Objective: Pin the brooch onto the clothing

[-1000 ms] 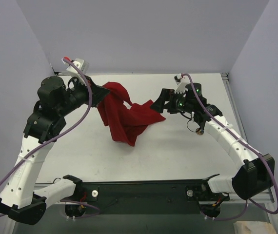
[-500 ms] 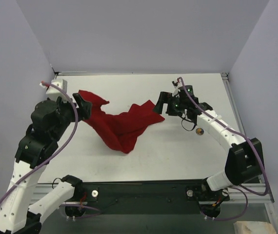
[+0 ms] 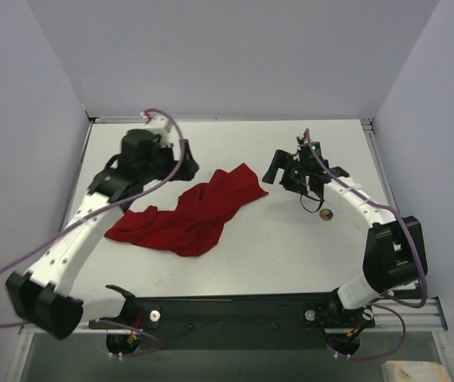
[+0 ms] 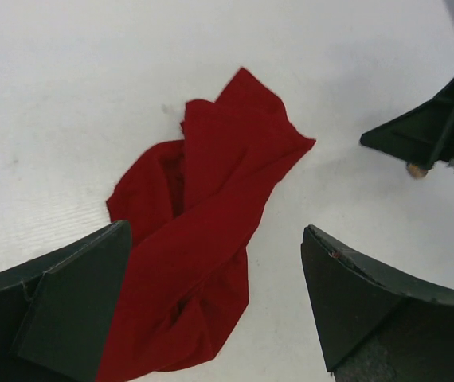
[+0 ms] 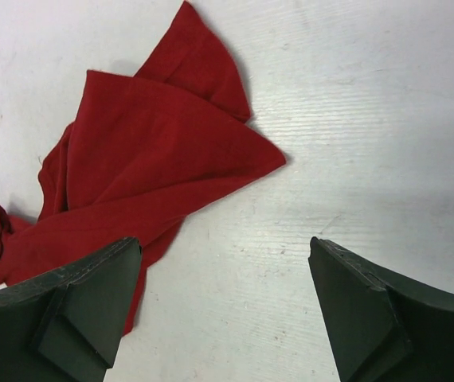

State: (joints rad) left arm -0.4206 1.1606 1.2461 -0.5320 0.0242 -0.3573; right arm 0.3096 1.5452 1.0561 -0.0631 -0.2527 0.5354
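Fingers of the left claw (image 4: 215,231) stand spread wide with nothing between them. The claw hangs over the far-left part of the surface (image 3: 275,247), and its wrist view looks down on the red T-shirt (image 4: 211,199) lying below the gap. The right claw (image 5: 225,243) is also spread and empty. It sits toward the far-right part of the surface, just beside the pointed corner of the T-shirt nearest it, and the fabric does not reach in between its fingers.

The T-shirt lies crumpled and twisted on the surface. It runs as a loose band from that corner near the middle down toward the left edge, with folds bunched along its length. The brooch (image 3: 326,213), a tiny golden disc, rests on the bare surface toward the right edge, beside the right arm and well apart from the T-shirt. Neither claw touches it.
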